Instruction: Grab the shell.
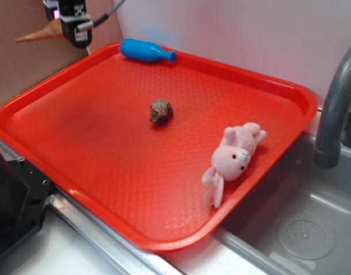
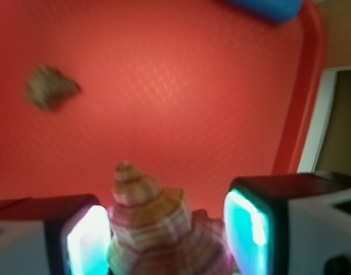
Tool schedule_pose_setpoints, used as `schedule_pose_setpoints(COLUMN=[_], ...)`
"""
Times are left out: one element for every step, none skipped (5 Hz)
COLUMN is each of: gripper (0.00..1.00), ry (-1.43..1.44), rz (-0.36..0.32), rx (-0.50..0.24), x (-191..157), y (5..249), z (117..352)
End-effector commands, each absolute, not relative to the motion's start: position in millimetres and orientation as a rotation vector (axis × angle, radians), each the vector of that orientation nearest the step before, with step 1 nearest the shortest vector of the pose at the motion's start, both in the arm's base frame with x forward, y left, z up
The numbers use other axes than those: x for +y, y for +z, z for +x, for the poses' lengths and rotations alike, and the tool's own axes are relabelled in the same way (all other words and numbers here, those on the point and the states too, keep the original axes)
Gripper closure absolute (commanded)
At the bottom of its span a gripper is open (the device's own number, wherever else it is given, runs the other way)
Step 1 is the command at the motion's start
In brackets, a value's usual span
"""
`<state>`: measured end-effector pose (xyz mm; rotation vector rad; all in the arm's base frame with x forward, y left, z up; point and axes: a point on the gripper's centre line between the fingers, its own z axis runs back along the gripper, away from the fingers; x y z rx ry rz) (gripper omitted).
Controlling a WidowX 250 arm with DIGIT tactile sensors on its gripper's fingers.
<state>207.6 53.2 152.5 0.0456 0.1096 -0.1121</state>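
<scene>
Tan-orange shell (image 2: pixel 158 229) caught between the glowing pads (image 2: pixel 86 240) of the gripper (image 2: pixel 164 240), bulbous ridged body low in the wrist view, spire tip pointing ahead over the red tray (image 2: pixel 301 114). Long axis roughly crosswise to the fingers, jaws pressing across the widest whorl; left pad touching, right pad close, contact there hard to confirm through the blur. Seen from outside, gripper (image 1: pixel 72 26) lifted high beyond the tray's far left corner, tapered end of the shell (image 1: pixel 40 33) jutting sideways toward the cardboard. Well clear of tray, brown lump (image 1: pixel 161 111), blue bottle (image 1: pixel 146 50) and pink bunny (image 1: pixel 235 157). Grasp looks made; only holding steady left.
</scene>
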Motion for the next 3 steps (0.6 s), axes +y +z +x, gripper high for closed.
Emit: schedule_pose_setpoints(gripper=[1.00,1.00,1.00], ry=[0.147,0.178,0.234], rz=[0.086,0.005,-0.033], rx=[-0.096,-0.080,-0.045], x=[55.4,56.2,58.6], y=[192.9,198.6,193.5], z=[196.4,193.9,192.6])
